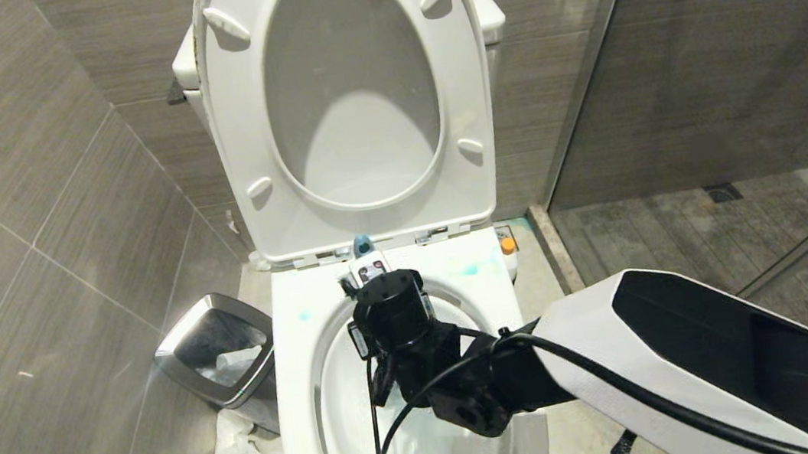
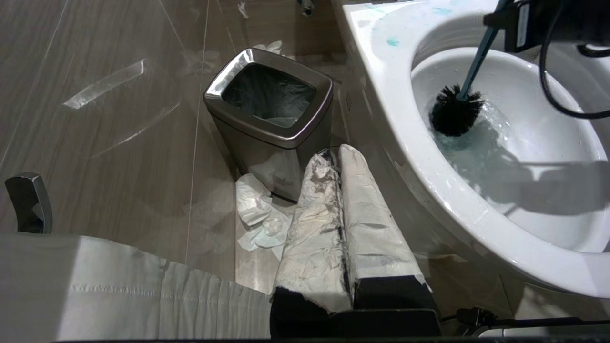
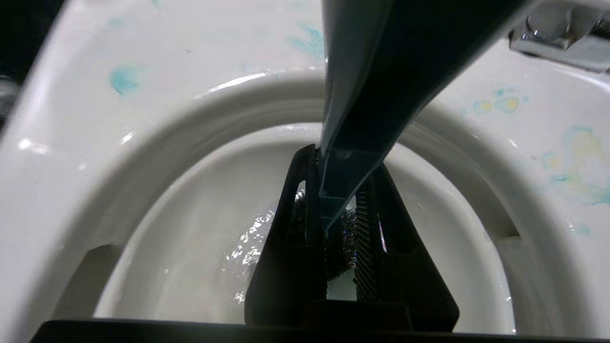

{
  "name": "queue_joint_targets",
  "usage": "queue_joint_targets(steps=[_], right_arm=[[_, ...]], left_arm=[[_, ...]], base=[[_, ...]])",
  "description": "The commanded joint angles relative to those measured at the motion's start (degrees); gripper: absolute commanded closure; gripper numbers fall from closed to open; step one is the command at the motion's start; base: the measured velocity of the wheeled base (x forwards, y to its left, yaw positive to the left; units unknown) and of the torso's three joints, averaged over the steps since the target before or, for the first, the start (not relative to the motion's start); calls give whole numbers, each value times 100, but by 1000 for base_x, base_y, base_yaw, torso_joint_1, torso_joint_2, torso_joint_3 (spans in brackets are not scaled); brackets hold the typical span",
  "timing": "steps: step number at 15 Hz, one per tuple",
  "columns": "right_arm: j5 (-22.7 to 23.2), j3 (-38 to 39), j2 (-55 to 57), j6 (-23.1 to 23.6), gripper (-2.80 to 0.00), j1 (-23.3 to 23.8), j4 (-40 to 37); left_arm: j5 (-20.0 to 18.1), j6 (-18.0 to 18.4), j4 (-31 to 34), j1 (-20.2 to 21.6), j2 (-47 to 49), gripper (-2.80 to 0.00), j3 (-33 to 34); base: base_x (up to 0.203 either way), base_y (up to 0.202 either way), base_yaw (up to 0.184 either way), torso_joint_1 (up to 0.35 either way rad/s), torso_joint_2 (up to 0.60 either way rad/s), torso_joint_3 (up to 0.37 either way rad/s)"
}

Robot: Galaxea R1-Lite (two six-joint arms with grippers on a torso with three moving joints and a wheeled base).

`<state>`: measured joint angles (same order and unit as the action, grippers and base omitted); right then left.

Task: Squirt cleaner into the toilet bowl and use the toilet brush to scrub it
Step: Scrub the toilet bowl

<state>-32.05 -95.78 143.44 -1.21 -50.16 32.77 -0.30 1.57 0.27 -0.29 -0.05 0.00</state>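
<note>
The white toilet bowl lies below me with its seat raised. My right gripper points down into it, shut on the slate-blue handle of the toilet brush. The brush's black bristle head is pressed against the bowl's inner wall at the edge of the blue-tinted water. Pale turquoise smears of cleaner mark the wide rim. My right arm reaches in from the right. My left gripper, its fingers wrapped in white, hangs shut and empty beside the bowl's outer wall.
A square steel bin stands on the floor left of the toilet, with crumpled tissue at its foot. The raised seat and lid lean on the tank. A glass partition closes off the right side. Tiled wall runs along the left.
</note>
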Motion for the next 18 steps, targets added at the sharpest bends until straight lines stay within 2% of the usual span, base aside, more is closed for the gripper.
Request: queue_joint_targets(steps=[1,4,8,10,15,18], right_arm=[[-37,-272,559,20,0,54,11],[-56,-309,694,33,0,77,10],[-45,-176,59,41,0,30,-6],[-27,229,-578,37,0,-77,2],[-53,1786,-2255,29,0,-558,18],[-77,2104,-2900,130,0,-645,-99]], left_arm=[[-5,1,0,3,5,0,0],[-4,1,0,3,5,0,0],[-5,1,0,3,5,0,0],[-4,1,0,3,5,0,0],[-5,1,0,3,5,0,0],[-5,-17,0,3,5,0,0]], base=[[0,0,0,0,0,0],[0,0,0,0,0,0],[0,0,0,0,0,0],[0,0,0,0,0,0],[0,0,0,0,0,0],[0,0,0,0,0,0]])
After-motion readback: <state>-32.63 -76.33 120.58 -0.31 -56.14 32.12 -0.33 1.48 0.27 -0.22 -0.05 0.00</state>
